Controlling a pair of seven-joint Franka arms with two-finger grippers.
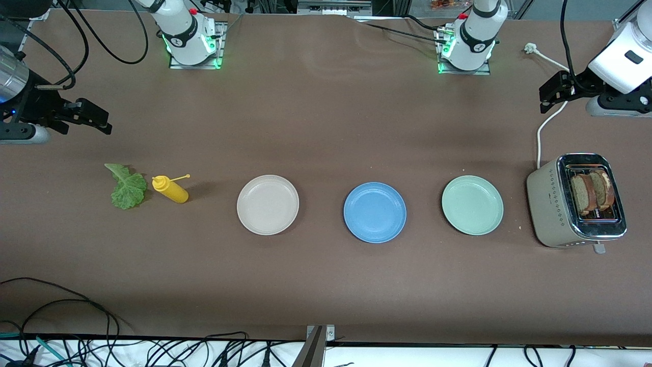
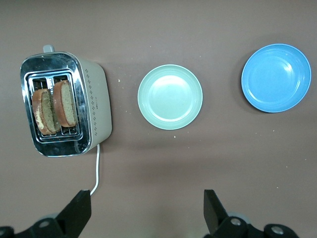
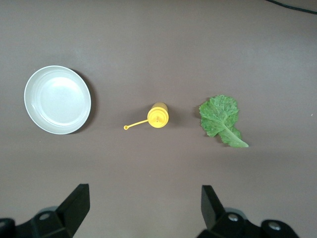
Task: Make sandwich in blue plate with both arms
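Note:
The blue plate [image 1: 375,212] lies empty in the middle of the table, and it also shows in the left wrist view [image 2: 276,78]. Two brown bread slices [image 1: 591,191] stand in the slots of a toaster [image 1: 555,204] at the left arm's end; the left wrist view shows the slices [image 2: 54,106] too. A green lettuce leaf [image 1: 126,187] lies flat at the right arm's end and shows in the right wrist view [image 3: 221,119]. My left gripper [image 1: 544,100] hangs open and empty over the table by the toaster's cord [image 2: 147,208]. My right gripper [image 1: 106,122] hangs open and empty over the table near the lettuce [image 3: 145,206].
A beige plate [image 1: 268,204] and a mint-green plate [image 1: 472,205] lie on either side of the blue plate, both empty. A yellow squeeze bottle [image 1: 170,189] stands beside the lettuce. The toaster's white cord [image 1: 541,130] runs across the table to a plug.

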